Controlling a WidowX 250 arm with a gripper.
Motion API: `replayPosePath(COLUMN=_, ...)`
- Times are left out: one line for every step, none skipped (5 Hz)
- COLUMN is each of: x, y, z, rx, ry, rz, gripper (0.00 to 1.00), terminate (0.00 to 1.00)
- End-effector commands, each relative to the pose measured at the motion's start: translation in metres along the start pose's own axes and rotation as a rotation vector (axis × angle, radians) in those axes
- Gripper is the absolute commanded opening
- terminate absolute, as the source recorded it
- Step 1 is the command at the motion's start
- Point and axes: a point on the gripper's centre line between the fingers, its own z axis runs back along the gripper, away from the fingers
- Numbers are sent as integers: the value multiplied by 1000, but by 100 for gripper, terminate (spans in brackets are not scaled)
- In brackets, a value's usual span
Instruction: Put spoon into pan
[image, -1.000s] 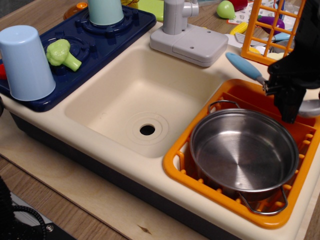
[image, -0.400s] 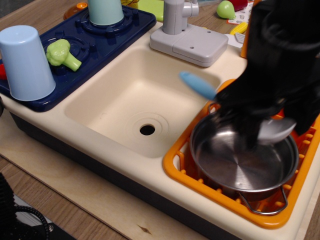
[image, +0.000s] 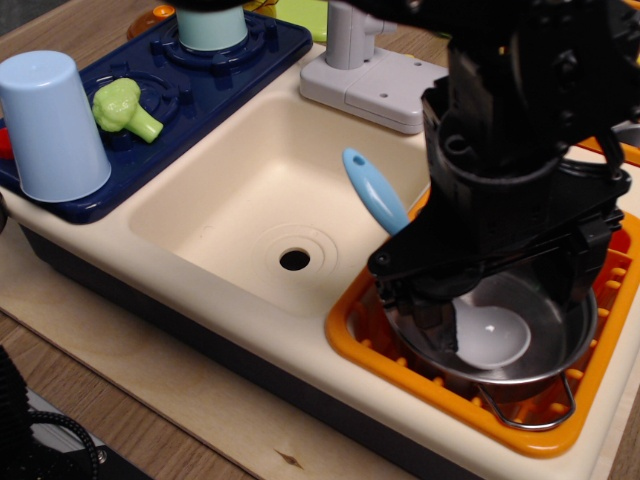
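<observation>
Looming over the right side of the toy kitchen, the black gripper (image: 425, 300) hangs low above the pan (image: 560, 340), its bulk hiding most of the pan's far rim. The spoon (image: 400, 215) runs through it: the light blue handle sticks up and to the left over the edge of the cream sink (image: 250, 190), while the round grey-white bowl sits inside the pan, down near its shiny floor. Whether the bowl touches the metal cannot be told. The fingers are lost against the dark body, so it is unclear whether they clamp the spoon's neck or have let go. The pan sits in the orange basket (image: 350, 335). Across the sink, a pale blue cup (image: 50, 125) and a green broccoli (image: 122, 108) rest on the navy stovetop (image: 250, 60).
</observation>
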Motion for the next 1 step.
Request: replayPosePath(x=3, y=-5, z=7, rx=-34, ry=-7, rz=0, gripper=100, terminate=100)
